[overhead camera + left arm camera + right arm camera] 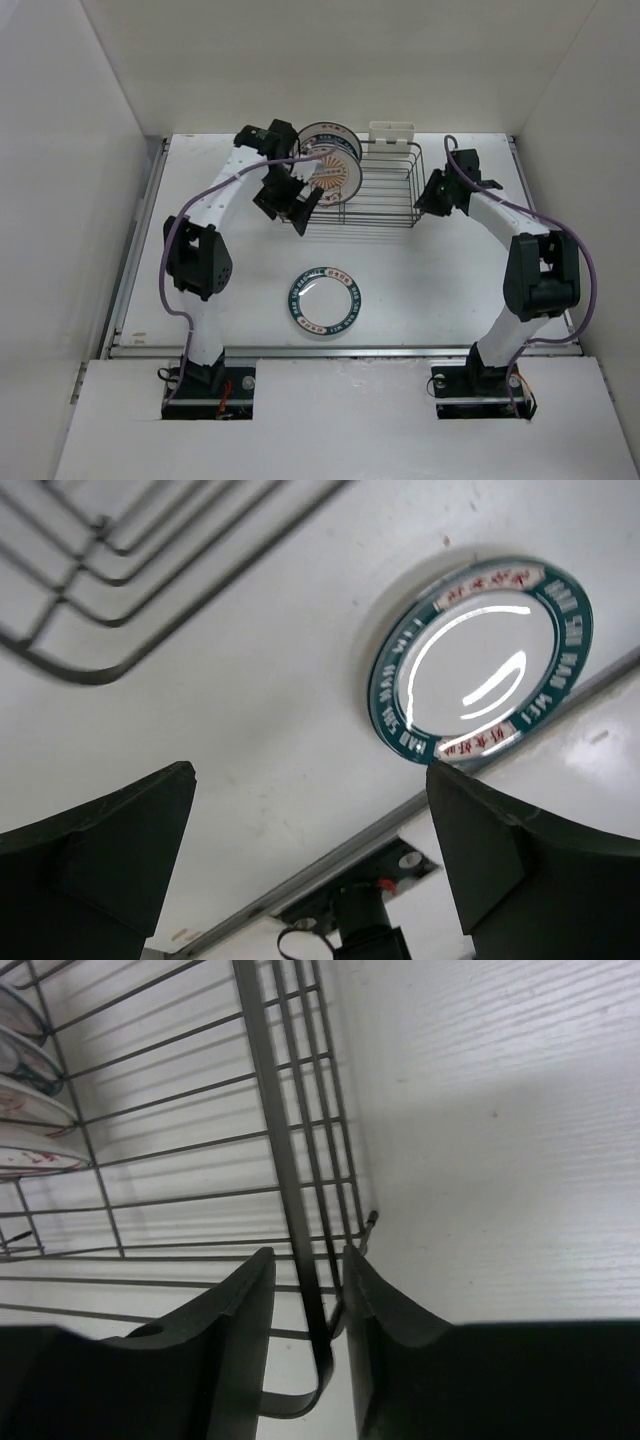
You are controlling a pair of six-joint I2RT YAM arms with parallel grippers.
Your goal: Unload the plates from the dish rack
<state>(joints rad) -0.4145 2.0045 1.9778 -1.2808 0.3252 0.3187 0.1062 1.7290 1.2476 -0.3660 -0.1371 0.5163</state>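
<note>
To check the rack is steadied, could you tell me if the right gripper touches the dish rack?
Touching: right wrist view shows the right gripper around an end wire of the dish rack.

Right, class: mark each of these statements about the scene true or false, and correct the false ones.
1. The teal-ringed plate lies flat on the table, outside the dish rack. True.
2. The right gripper holds a plate. False: it is around the dish rack's wire at the right end.
3. The left gripper is open and empty. True.
4. The dish rack is empty. False: plates stand on edge at its left end.
</note>
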